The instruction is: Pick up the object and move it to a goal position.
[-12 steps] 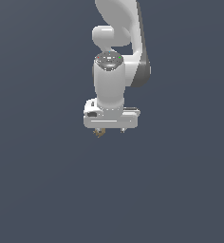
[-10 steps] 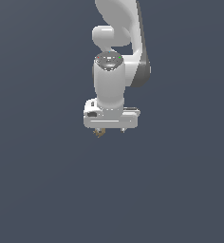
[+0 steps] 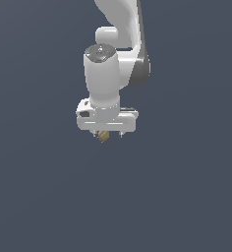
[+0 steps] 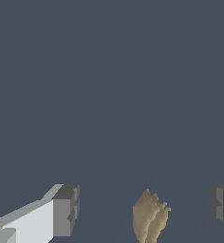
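Straddling the tiny tan-brown jagged lump (image 4: 150,216), the white arm's jaws stand released, one grey-tipped finger (image 4: 65,211) well apart on each side, so no pad touches it. The lump lies between them beneath the wrist, placed for closing.

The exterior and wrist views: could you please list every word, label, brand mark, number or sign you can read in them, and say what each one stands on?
None: no text, label or number is legible in either view.
The white gripper, its fingers and the arm show plain surfaces.
The tan lump bears no marking.
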`<action>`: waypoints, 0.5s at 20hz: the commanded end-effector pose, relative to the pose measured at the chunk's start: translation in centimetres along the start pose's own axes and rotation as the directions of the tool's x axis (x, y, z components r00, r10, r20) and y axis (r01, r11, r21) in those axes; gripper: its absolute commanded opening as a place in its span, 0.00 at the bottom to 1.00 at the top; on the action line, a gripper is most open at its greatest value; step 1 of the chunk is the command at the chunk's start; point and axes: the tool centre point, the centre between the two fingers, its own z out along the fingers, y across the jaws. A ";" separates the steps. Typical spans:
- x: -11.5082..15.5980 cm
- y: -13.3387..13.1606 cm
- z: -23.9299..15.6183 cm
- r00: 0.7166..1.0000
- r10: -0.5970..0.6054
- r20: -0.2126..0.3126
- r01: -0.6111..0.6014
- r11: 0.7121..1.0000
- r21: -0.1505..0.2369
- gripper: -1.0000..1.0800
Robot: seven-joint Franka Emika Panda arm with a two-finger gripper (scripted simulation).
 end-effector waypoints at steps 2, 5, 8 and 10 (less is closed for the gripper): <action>-0.2 0.0 0.2 1.000 0.006 0.003 -0.006 1.000 0.000 0.96; -0.7 0.3 0.8 1.000 0.031 0.007 -0.031 1.000 -0.001 0.96; -1.6 0.7 1.7 0.998 0.068 0.015 -0.068 0.998 -0.004 0.96; -2.4 1.0 2.5 0.995 0.101 0.021 -0.101 0.995 -0.007 0.96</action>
